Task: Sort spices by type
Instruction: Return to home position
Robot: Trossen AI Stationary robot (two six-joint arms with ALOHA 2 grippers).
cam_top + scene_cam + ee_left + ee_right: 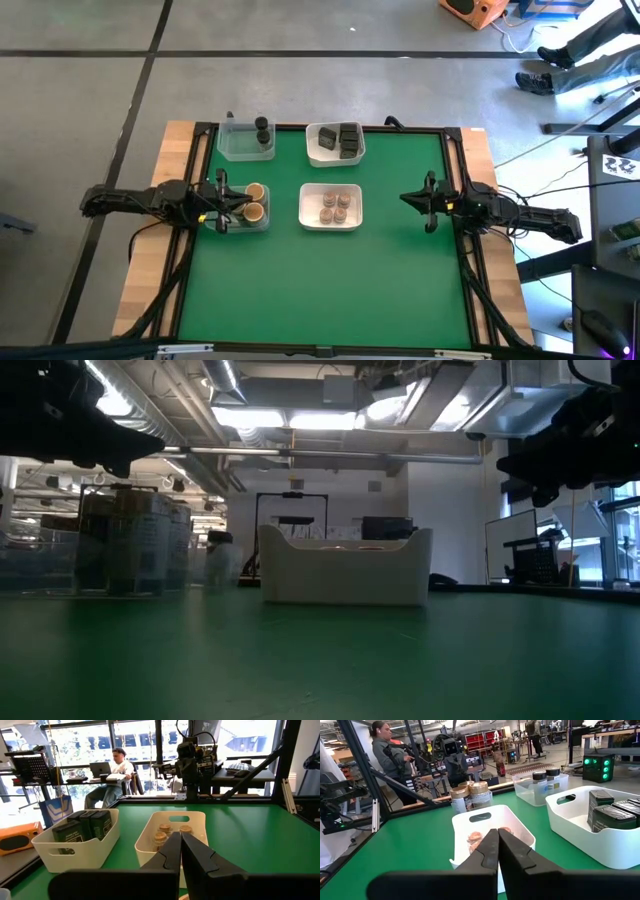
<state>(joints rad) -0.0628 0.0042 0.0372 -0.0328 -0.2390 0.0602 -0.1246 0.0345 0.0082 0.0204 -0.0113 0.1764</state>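
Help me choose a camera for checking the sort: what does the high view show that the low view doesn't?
Only the high view: dark tins, and the small brownish jars in full. Only the low view: the room's ceiling lights. Both: green table, a white tray, and the arms, left gripper and right gripper at opposite sides.

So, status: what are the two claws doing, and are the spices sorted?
Left gripper shut, empty, by tan-topped jars. Right gripper shut, empty, at table's right. Black cylinders, grey tins, small brown jars, each kind in own bin. Nothing blocking.
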